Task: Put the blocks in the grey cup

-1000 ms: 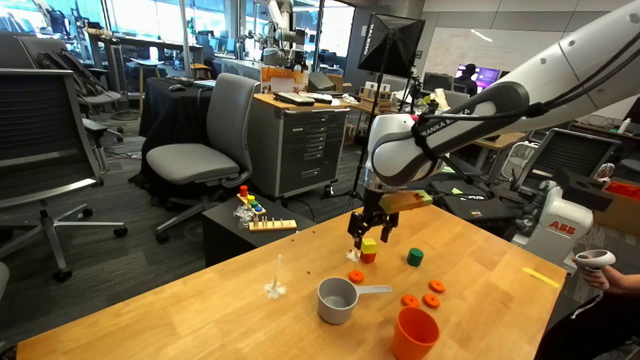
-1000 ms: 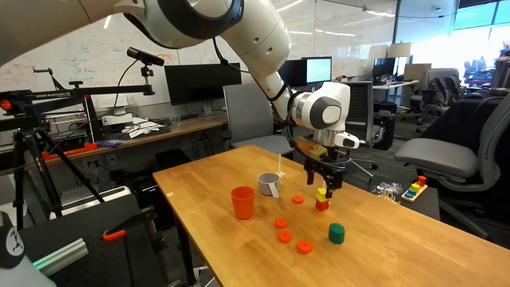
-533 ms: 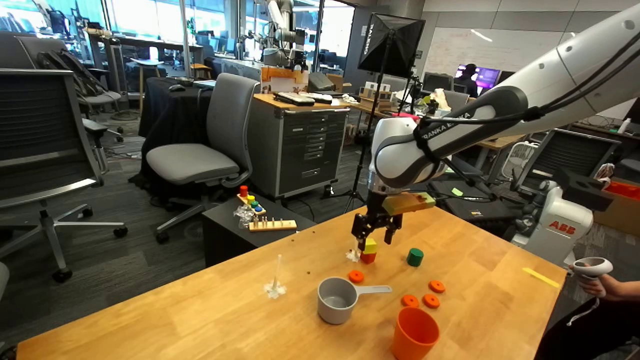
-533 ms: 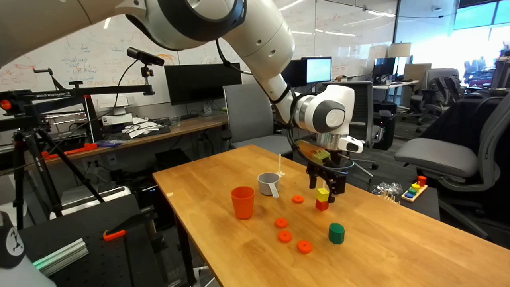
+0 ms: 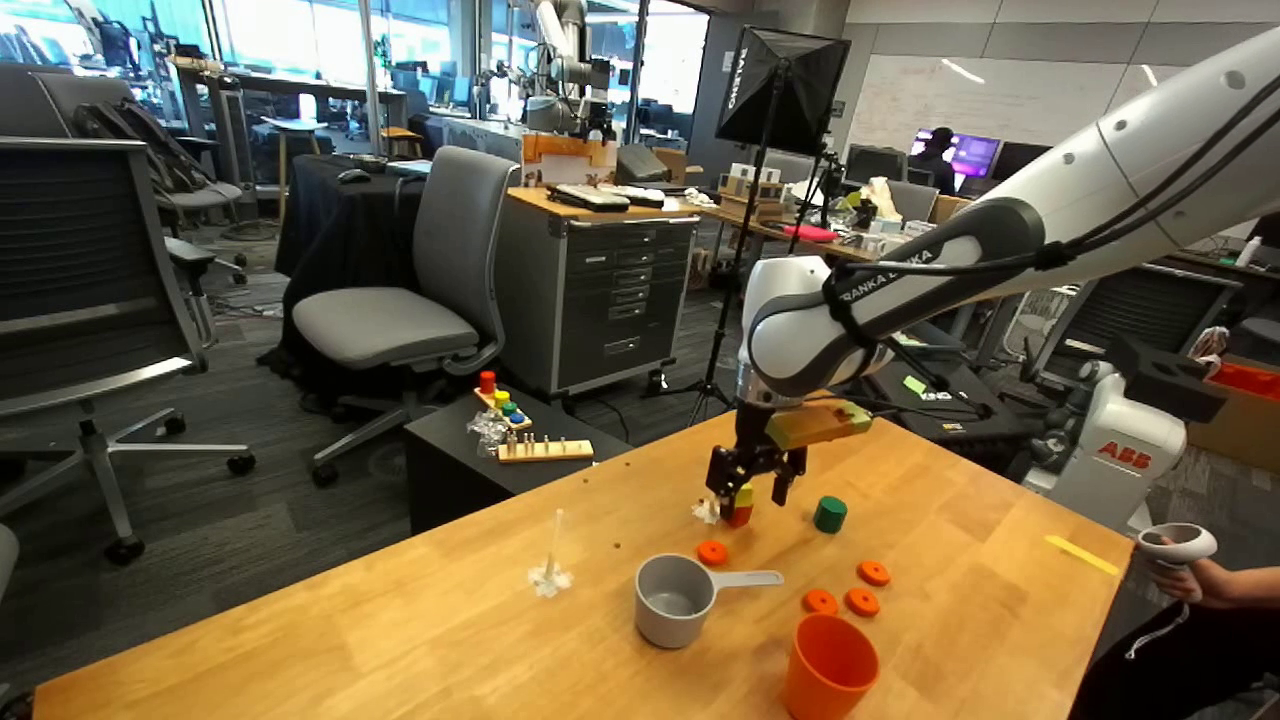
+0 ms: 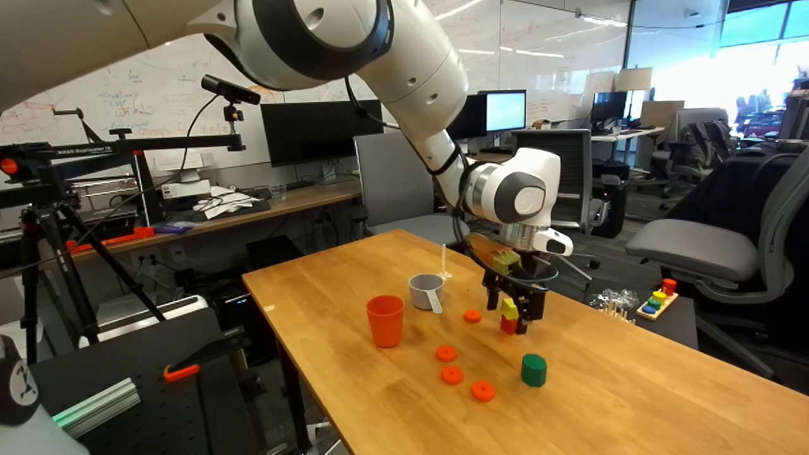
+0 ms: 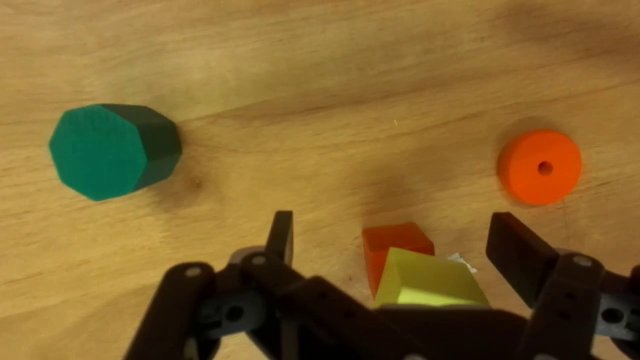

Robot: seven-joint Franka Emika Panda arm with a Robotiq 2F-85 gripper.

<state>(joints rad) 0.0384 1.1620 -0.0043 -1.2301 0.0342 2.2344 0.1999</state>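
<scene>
A yellow block [image 7: 430, 275] sits on an orange-red block [image 7: 395, 237] on the table. The same stack, yellow block [image 6: 509, 308] over red block [image 6: 507, 325], shows in an exterior view. My gripper [image 7: 392, 214] is open and points down, with one finger on each side of the stack. I see gaps between the fingers and the blocks in the wrist view; the gripper's body hides the yellow block's near part. A green block [image 7: 97, 152] stands apart to one side. The grey cup [image 5: 672, 610] stands upright with its handle toward the blocks; it is out of the wrist view.
An orange cup [image 5: 830, 680] stands near the grey cup. Several flat orange-red discs lie on the table, one [image 7: 542, 167] close to the gripper. A thin white peg [image 5: 555, 545] stands upright in white bits. More white bits [image 5: 706, 511] lie beside the stack.
My gripper has moved down, so its fingers now reach beside the yellow and red blocks. The cups, the green block and the discs have not moved.
</scene>
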